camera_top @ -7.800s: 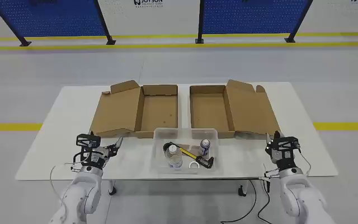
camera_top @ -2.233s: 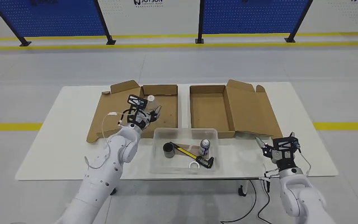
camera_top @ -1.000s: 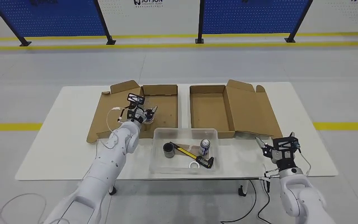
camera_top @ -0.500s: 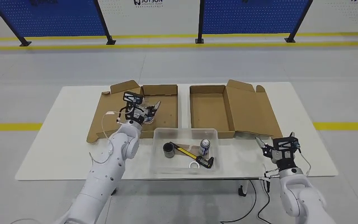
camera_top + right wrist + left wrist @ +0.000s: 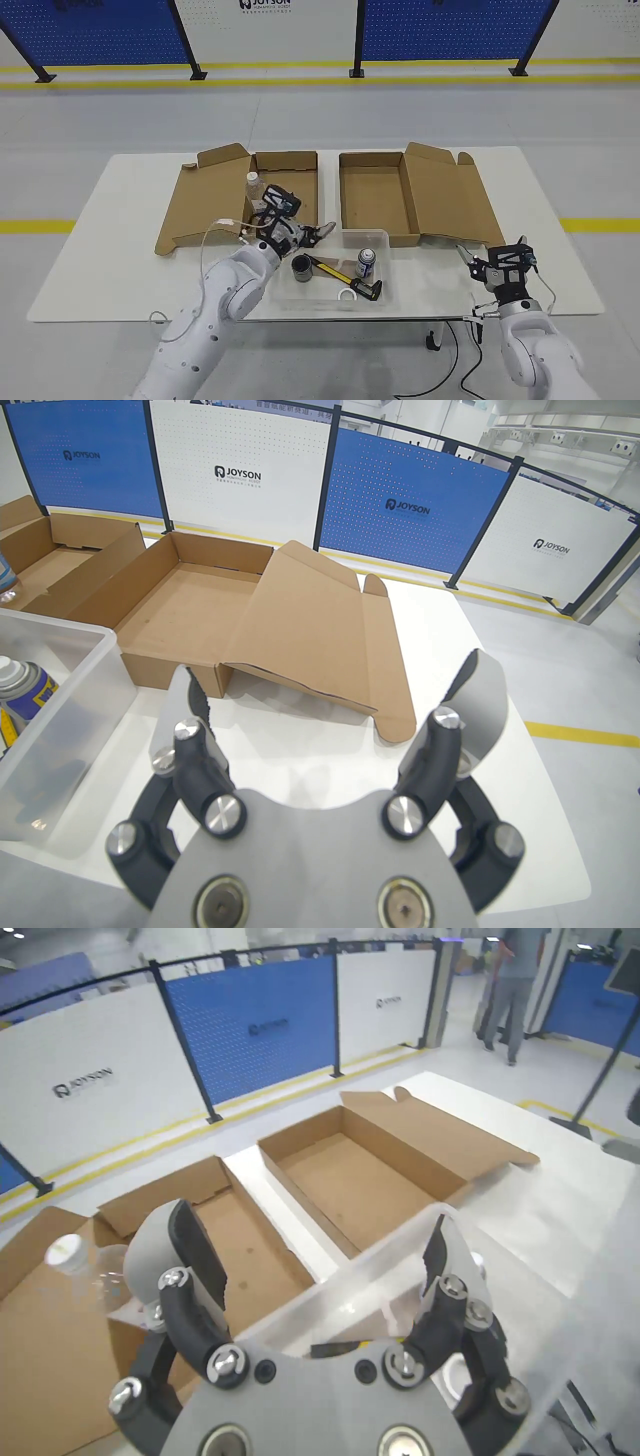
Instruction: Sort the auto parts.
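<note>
At the back-left rim of the clear bin (image 5: 345, 233), the left gripper (image 5: 315, 1253) is held with its fingers (image 5: 192, 1248) spread wide. Nothing is gripped. In the left wrist view the bin rim is seen between the fingers; contact cannot be confirmed.

Over the table (image 5: 130, 230), to the right of the bin, the right gripper (image 5: 332, 675) is likewise fully open and empty, clear of the bin and of the right box (image 5: 372, 200).

Parts:
- A clear bottle (image 5: 253, 186) is placed in the left box (image 5: 300, 195), against its left wall. It appears upright, long axis vertical, white cap up.
- A spray can (image 5: 367, 262) stands in the bin near the back right, cap up.
- A black cylinder (image 5: 300, 267) sits at the bin's left side.
- A yellow-handled tool (image 5: 335, 270) lies flat beside the cylinder, long axis diagonal, running from the cylinder toward the bin's front-right corner.
- A white ring (image 5: 348, 295) lies flat at the bin's front wall.
</note>
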You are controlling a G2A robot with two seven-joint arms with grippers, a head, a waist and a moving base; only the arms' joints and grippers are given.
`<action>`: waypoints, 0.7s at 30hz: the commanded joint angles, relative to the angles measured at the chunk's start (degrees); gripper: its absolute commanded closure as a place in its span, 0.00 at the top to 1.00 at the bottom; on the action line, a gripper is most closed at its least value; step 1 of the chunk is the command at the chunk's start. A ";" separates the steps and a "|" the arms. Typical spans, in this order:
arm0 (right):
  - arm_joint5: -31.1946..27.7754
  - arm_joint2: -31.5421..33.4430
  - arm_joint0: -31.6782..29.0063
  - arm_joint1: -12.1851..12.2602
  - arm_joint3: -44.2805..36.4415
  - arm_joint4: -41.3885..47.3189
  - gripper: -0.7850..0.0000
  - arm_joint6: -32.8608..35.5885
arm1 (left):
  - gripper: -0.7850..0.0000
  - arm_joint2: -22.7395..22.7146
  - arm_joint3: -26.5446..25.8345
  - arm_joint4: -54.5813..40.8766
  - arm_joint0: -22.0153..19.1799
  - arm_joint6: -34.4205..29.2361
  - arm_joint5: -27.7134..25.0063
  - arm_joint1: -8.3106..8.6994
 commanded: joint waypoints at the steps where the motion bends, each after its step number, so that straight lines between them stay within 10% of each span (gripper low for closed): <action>1: 0.00 0.00 0.00 0.00 0.00 0.00 1.00 0.00 | 1.00 2.02 0.05 0.95 0.41 -1.51 -1.75 -0.11; 21: 0.00 0.00 0.00 0.00 0.00 0.00 1.00 0.00 | 1.00 15.29 12.00 1.09 -4.27 -2.66 -2.15 -3.49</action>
